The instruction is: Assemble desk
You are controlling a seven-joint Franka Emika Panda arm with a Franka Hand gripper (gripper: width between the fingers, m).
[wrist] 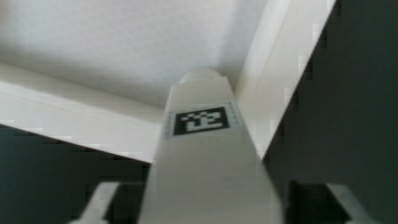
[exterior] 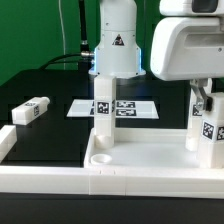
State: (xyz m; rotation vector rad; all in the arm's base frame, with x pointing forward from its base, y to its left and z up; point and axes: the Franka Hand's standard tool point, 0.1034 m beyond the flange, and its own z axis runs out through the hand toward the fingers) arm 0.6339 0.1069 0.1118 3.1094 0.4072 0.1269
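I am at the step of fitting a leg [exterior: 209, 128] to the desk top [exterior: 140, 160], which lies rim-up against the border rail [exterior: 40, 182] at the front of the table. My pincer [exterior: 204, 103] comes down from above at the exterior view's right, fingers either side of the upright leg at the top's corner; the wrist view shows the leg [wrist: 210, 150] running between my fingers [wrist: 102, 203], but whether they press it yet I cannot tell. Two other legs already stand upright, and one [exterior: 30, 110] lies loose well apart. Next I judge a firm grip and a careful twist.
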